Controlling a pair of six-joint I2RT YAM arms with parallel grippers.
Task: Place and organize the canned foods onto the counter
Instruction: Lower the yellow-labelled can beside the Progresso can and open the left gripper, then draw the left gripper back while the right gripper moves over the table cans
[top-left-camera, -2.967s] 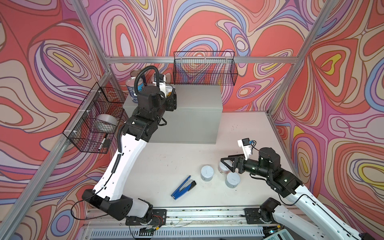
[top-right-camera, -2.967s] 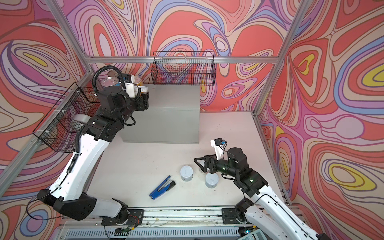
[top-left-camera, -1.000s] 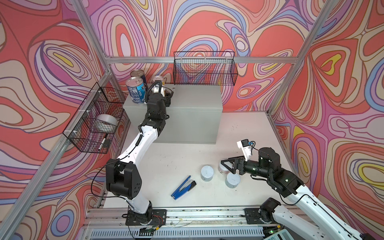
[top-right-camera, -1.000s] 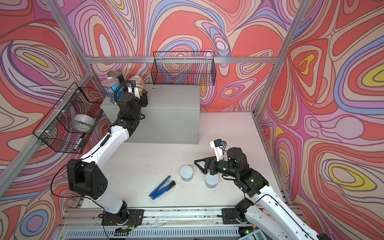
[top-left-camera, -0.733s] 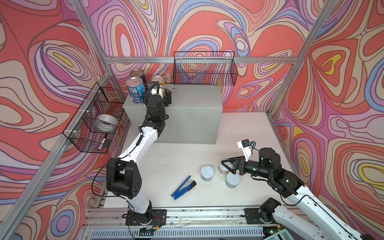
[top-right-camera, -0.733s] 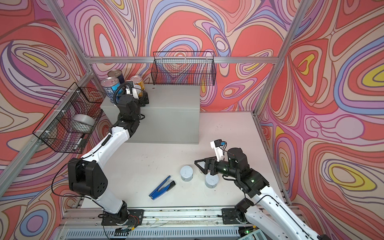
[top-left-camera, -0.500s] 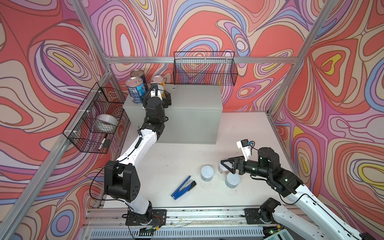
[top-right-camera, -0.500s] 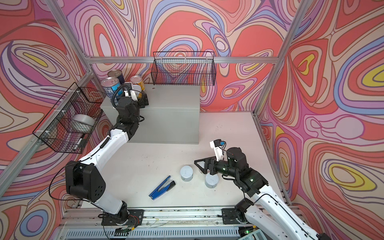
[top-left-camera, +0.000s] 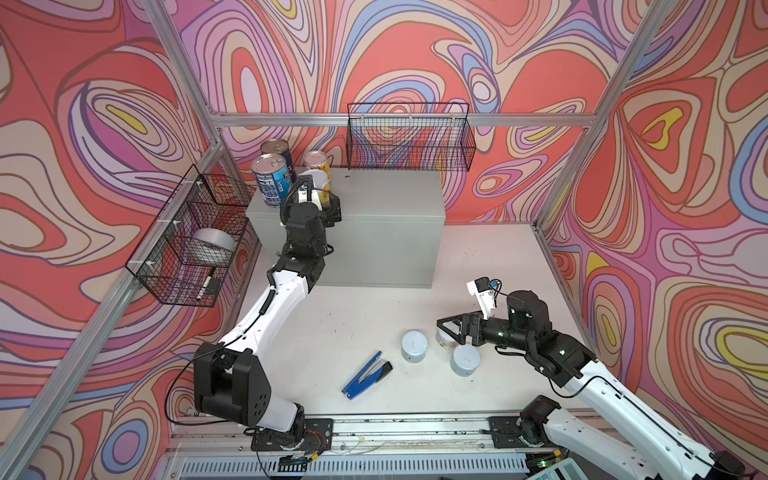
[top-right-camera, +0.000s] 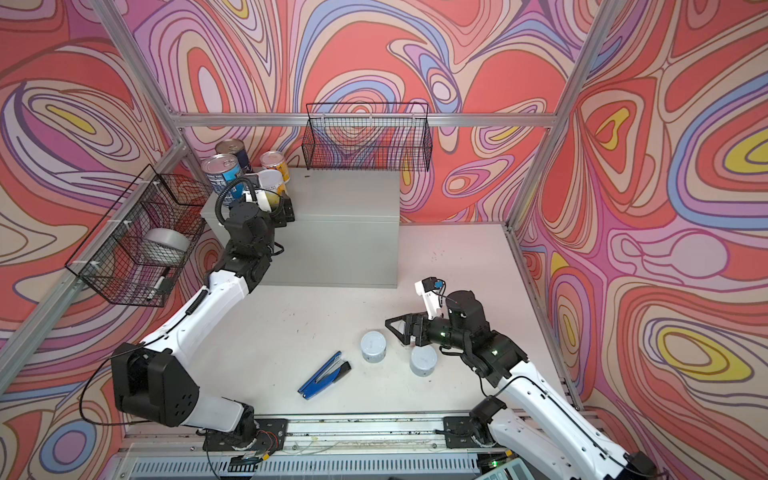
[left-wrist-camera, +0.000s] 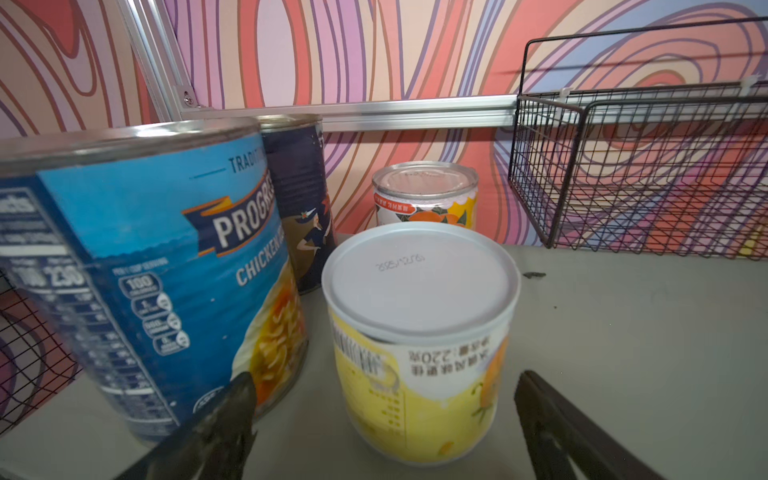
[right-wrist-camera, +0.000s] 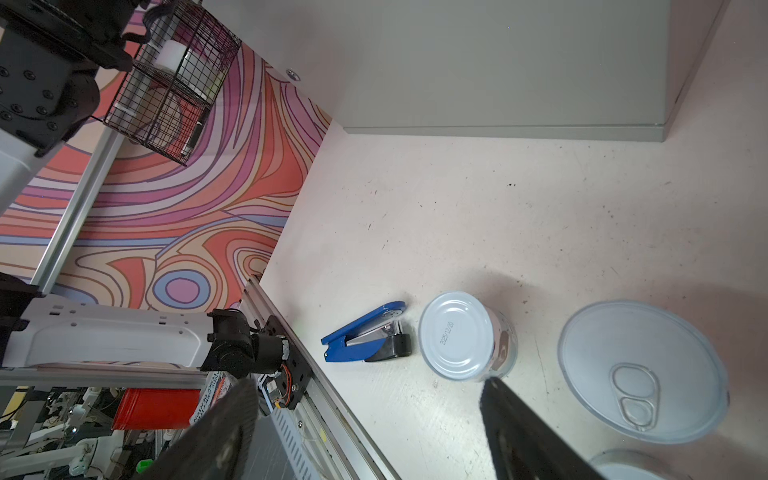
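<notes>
L gripper (left-wrist-camera: 384, 384) is seen w/ jaws spread wide either side of the yellow-labelled can (left-wrist-camera: 419, 316), no contact visible. The can is stood upright on the grey counter (left-wrist-camera: 623, 332), just beside the Progresso soup can (left-wrist-camera: 166, 270), w/ a dark-blue can (left-wrist-camera: 303, 199) and an orange-fruit can (left-wrist-camera: 424, 195) behind. R gripper (right-wrist-camera: 368, 388) is held parted and empty over the table (right-wrist-camera: 457, 208), near short cans not yet lifted, incl. a white-lidded can (right-wrist-camera: 457, 336) and a pull-tab can (right-wrist-camera: 640, 370). Risk: one L finger is placed close to the soup can, so a skewed pull-back could get it nudged twd the counter's edge, or the yellow-labelled can tipped. On the R side, the blue stapler (right-wrist-camera: 365, 336) is lying just beside the white-lidded can and could be caught by a finger
</notes>
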